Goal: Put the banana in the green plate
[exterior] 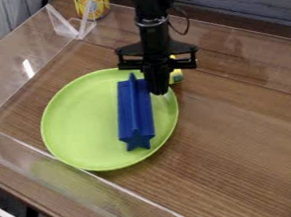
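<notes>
The green plate (pixel 73 130) lies left of centre on the wooden table, with a long blue block (pixel 135 110) resting across its right half. My black gripper (pixel 162 86) points straight down at the plate's right rim, just right of the block's far end. Its fingers are drawn together in front of the banana (pixel 170 79). Only a sliver of the banana's yellow shows between and beside the fingers; the rest is hidden.
A yellow can (pixel 88 1) stands at the back, beyond the clear wall. Clear plastic walls (pixel 7 58) fence the table on the left, front and right. Bare wood (pixel 244 118) lies to the right of the plate.
</notes>
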Available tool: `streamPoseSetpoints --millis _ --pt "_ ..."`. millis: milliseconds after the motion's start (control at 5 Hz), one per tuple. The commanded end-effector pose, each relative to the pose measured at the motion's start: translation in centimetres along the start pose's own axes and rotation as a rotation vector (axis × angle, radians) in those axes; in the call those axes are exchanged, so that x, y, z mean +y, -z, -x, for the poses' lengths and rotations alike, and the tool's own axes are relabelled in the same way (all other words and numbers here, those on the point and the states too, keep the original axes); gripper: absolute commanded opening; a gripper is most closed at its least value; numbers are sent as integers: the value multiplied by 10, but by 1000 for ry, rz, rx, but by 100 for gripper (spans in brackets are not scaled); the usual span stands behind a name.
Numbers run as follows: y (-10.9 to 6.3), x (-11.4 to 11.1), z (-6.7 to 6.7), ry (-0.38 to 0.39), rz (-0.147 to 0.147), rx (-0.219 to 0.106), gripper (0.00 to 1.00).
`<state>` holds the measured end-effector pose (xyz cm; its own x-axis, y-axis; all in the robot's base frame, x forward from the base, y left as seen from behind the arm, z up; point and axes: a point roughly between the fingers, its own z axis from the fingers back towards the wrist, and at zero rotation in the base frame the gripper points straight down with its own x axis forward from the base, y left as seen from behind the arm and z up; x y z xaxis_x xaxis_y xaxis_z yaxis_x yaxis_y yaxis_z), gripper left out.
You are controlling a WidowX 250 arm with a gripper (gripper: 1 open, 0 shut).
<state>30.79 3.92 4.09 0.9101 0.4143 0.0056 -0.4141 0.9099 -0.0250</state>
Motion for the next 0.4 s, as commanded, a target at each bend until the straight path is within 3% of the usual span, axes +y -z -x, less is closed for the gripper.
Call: streamPoseSetpoints --millis 0,200 --pt "-22 0 -14 -48 25 -41 0" --pt "-27 -1 -21 -88 34 -47 0"
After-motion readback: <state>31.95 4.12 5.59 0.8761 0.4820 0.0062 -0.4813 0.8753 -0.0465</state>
